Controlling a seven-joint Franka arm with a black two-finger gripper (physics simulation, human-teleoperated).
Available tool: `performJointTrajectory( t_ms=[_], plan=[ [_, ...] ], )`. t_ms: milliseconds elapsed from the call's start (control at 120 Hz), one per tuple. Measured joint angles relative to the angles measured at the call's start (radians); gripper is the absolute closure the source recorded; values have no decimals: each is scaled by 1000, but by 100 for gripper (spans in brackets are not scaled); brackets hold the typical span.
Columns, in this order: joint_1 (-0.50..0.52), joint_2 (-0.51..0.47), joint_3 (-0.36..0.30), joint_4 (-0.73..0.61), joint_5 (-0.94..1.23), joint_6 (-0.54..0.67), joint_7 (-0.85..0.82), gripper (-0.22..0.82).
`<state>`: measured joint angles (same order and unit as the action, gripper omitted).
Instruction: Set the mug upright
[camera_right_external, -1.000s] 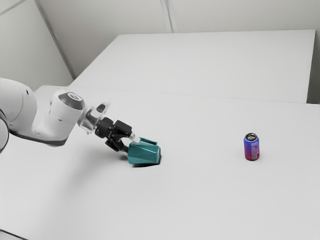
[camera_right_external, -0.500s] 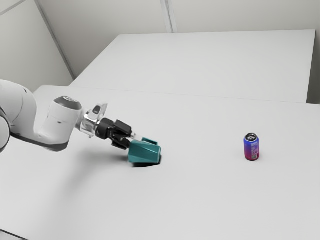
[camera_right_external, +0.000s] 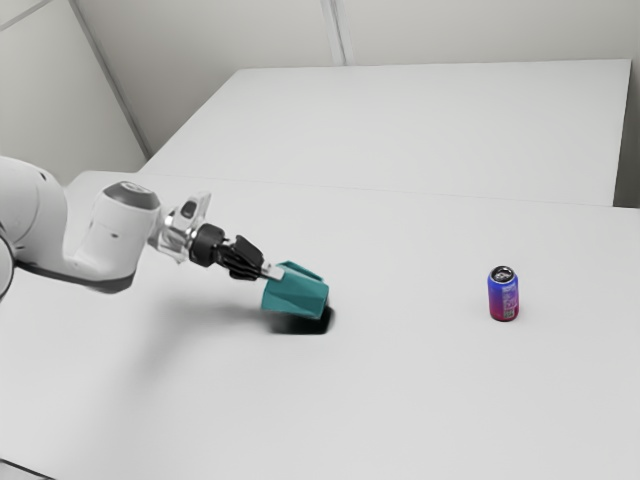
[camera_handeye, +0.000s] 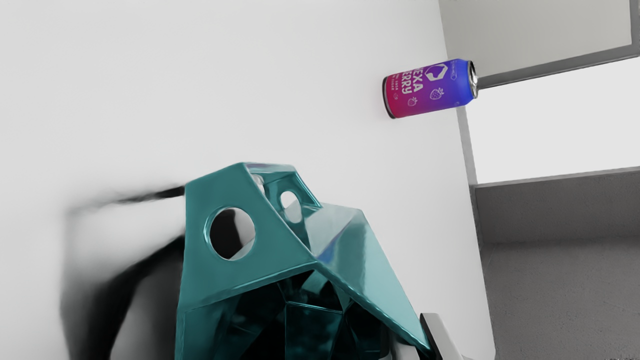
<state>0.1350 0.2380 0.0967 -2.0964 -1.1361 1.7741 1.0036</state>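
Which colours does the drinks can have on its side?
The can is blue fading to pink-red, clearest in the wrist view.

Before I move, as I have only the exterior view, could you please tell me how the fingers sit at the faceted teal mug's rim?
Observer: The end effector has one fingertip inside the mug and the other outside, with the wall between them.
Operator: Thank you. Does any face of it have a hole?
Observer: Yes, one flat teal face has a round hole through it.
Operator: And what is drawn on the blue-and-magenta metal can?
Observer: Pale strawberry outlines, beside the lettering.
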Motion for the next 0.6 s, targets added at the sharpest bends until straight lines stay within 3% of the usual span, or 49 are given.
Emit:
performJointTrajectory(
  t_ms=[142,308,600],
  plan=[
    [0,-57,-1,44,117,8,-14,78],
    [-2,-103,-9,137,443,42,-93,79],
    [-16,-82,-119,263,976,144,-288,79]
  ],
)
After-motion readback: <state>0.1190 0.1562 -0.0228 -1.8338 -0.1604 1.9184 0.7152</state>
